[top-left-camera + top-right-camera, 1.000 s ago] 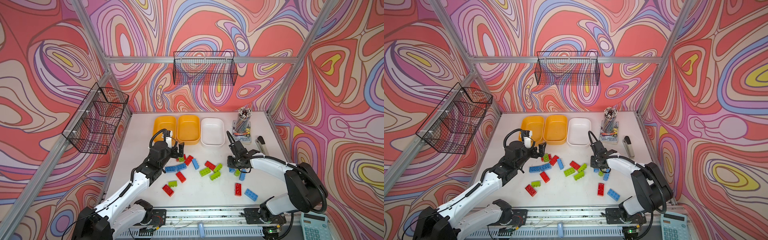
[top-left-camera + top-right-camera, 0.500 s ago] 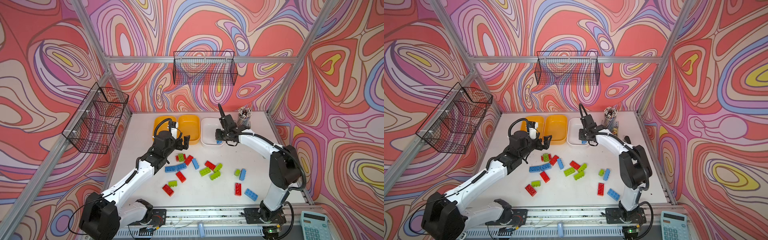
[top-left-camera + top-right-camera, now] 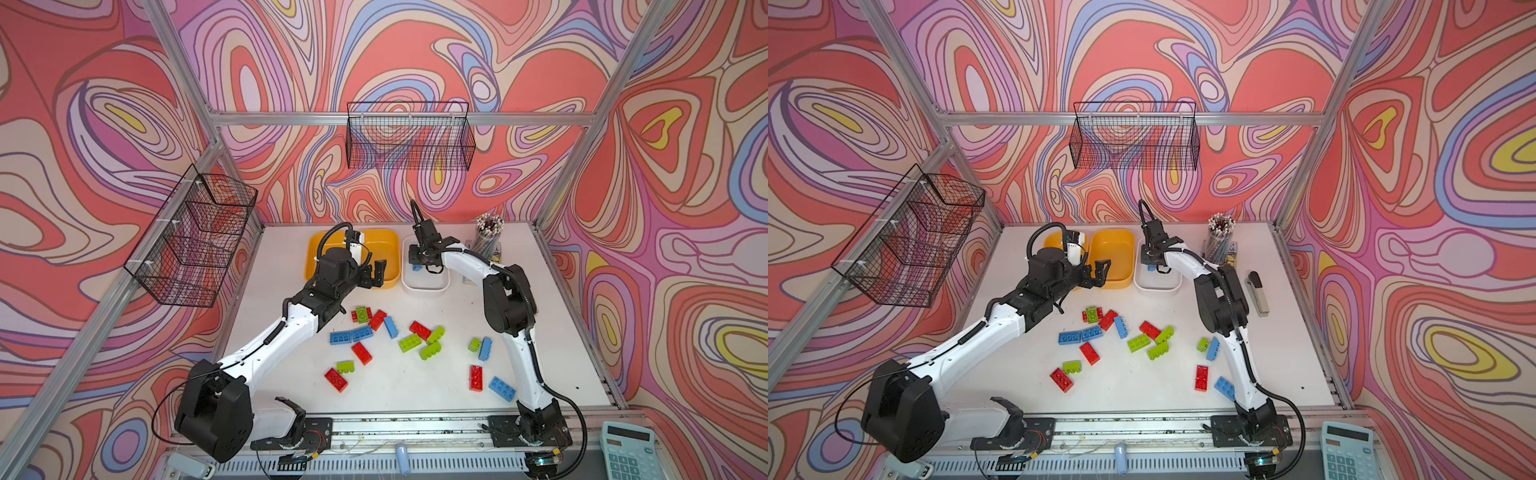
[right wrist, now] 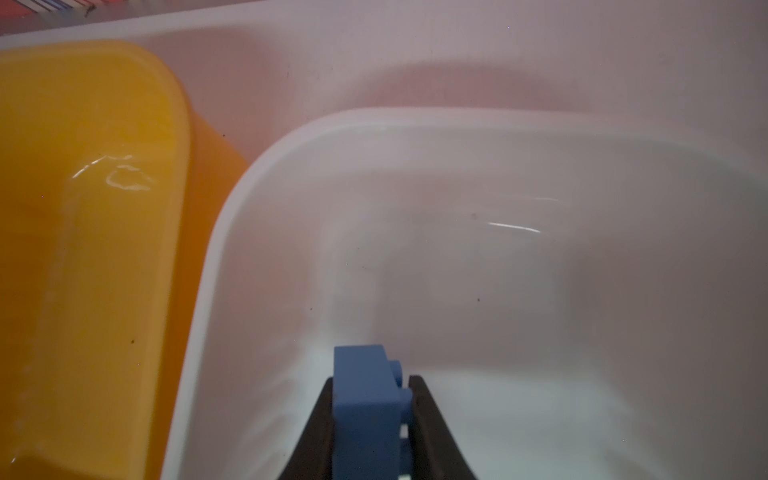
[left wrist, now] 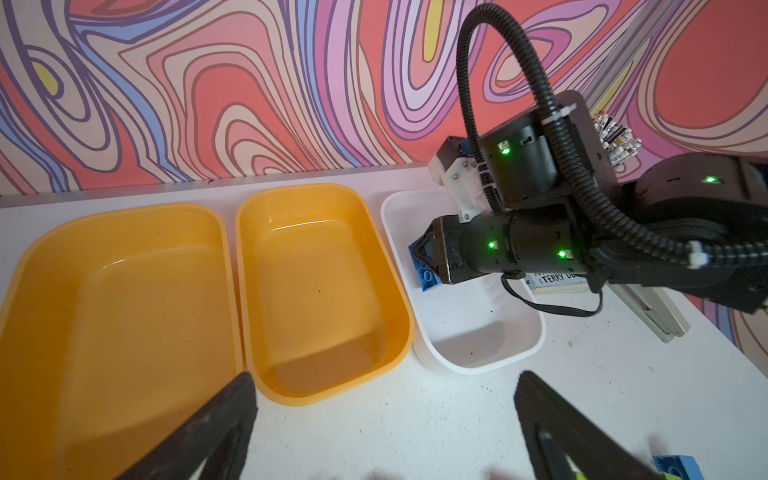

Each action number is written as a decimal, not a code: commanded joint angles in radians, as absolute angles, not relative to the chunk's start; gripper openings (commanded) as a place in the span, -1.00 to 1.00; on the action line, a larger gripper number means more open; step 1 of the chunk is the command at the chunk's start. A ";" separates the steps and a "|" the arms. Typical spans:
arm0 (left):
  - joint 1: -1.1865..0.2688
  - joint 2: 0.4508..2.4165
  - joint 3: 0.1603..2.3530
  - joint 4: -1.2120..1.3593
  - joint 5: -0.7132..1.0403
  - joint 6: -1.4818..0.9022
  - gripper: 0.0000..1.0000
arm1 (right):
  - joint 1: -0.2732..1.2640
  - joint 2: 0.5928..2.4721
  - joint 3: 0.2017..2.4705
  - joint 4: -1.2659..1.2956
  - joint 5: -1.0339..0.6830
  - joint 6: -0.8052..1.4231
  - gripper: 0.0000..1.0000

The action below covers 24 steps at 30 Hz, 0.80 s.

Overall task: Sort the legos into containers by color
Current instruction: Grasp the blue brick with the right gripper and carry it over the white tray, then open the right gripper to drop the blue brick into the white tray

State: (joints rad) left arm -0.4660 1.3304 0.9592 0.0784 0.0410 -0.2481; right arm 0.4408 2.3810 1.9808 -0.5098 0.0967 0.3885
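Observation:
My right gripper (image 3: 417,266) (image 3: 1150,267) reaches down into the white container (image 3: 424,289) (image 5: 478,361) (image 4: 291,166) and is shut on a blue lego (image 4: 368,407) (image 5: 424,272). The lego stands on edge between the jaws, low over the tub floor. My left gripper (image 3: 374,276) (image 5: 384,378) is open and empty. It hovers over the table at the front edge of the middle yellow container (image 3: 390,241) (image 5: 320,191). The left yellow container (image 3: 313,249) (image 5: 104,212) is partly hidden by the left arm. Red (image 3: 419,329), green (image 3: 410,343) and blue (image 3: 340,336) legos lie scattered mid-table.
A cup of pencils (image 3: 488,237) and a stapler (image 3: 1256,293) stand right of the white tub. Black wire baskets hang on the back wall (image 3: 409,139) and the left wall (image 3: 195,241). A calculator (image 3: 627,453) lies off the front right corner.
My right gripper has carried the blue lego from the right-hand cluster to the white tub and lowered into it. My left gripper has risen from the pile toward the yellow tubs, open.

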 commanded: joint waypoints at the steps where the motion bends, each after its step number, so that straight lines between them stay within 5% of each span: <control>1: -0.472 1.356 1.011 0.077 0.055 -0.263 0.99 | 0.425 2.424 2.059 -0.524 0.109 0.411 -0.23; 3: -0.472 1.373 1.035 0.056 0.052 -0.268 0.99 | 0.420 2.420 2.063 -0.527 0.103 0.416 0.09; 6: -0.472 1.381 1.036 0.068 0.055 -0.264 0.99 | 0.420 2.364 2.030 -0.522 0.095 0.410 0.20; 24: -0.607 1.407 0.938 0.207 0.109 -0.243 0.99 | 0.421 1.550 1.134 -0.751 0.295 0.698 0.10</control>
